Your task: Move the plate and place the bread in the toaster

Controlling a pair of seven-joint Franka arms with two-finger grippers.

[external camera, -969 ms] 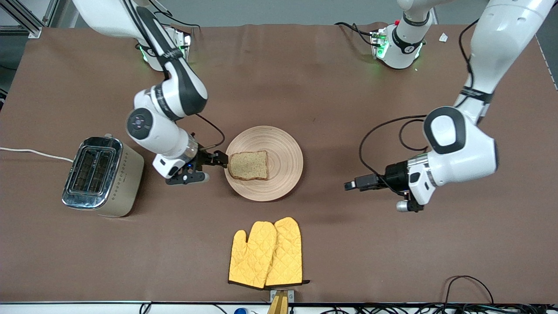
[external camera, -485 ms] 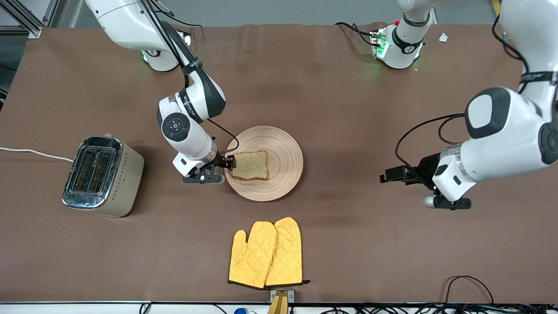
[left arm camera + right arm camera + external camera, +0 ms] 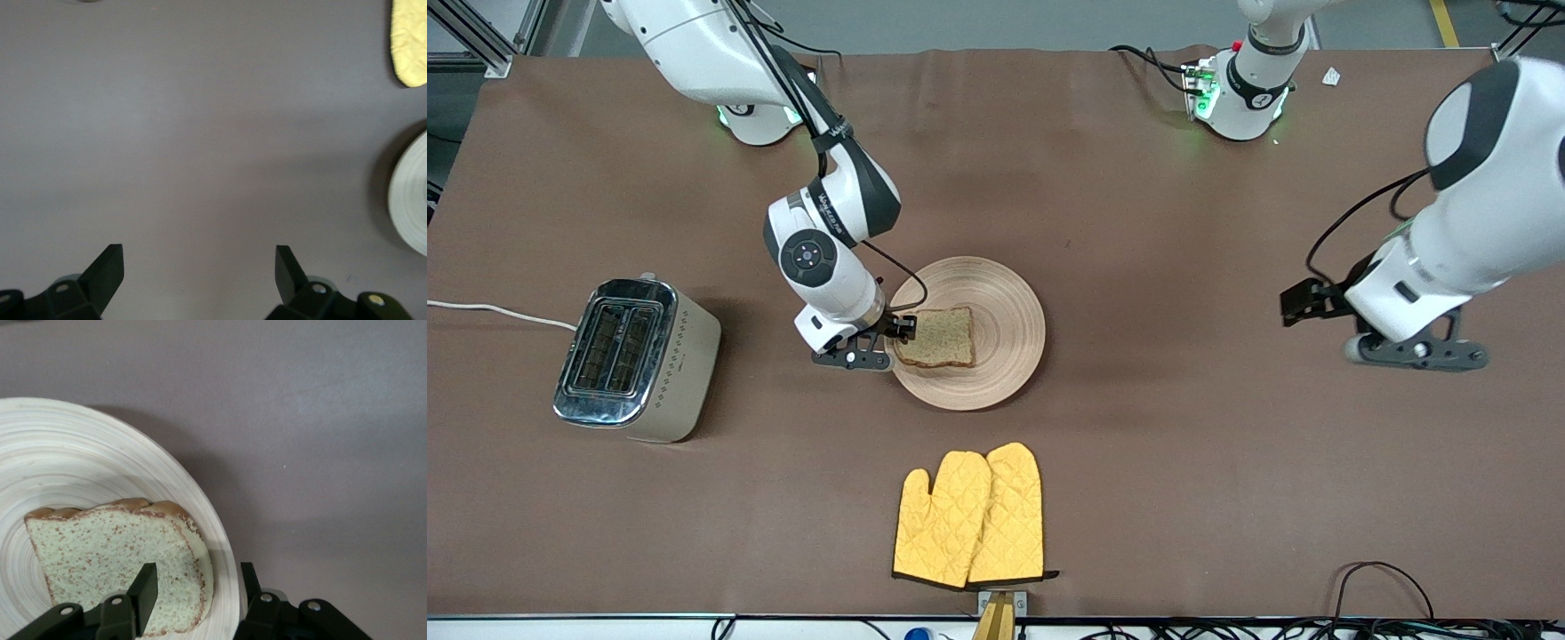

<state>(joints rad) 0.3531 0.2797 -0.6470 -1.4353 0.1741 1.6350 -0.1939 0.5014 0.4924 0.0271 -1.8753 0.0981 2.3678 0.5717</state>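
The right claw (image 3: 898,333) is straddling, half-closed, the toaster-side edge of the bread (image 3: 935,337), which is lying flat on the plate (image 3: 1009,302) mid-tabletop. The left claw (image 3: 1294,300) is hanging open, well apart, moving up and away over bare tabletop.

Ringed light-wood plate (image 3: 996,356), matt; speckled porous bread (image 3: 938,338); toaster (image 3: 636,360) with glossy chrome top and matt beige sides; quilted yellow cloth mitts (image 3: 969,516); matt brown table cover (image 3: 1138,498).
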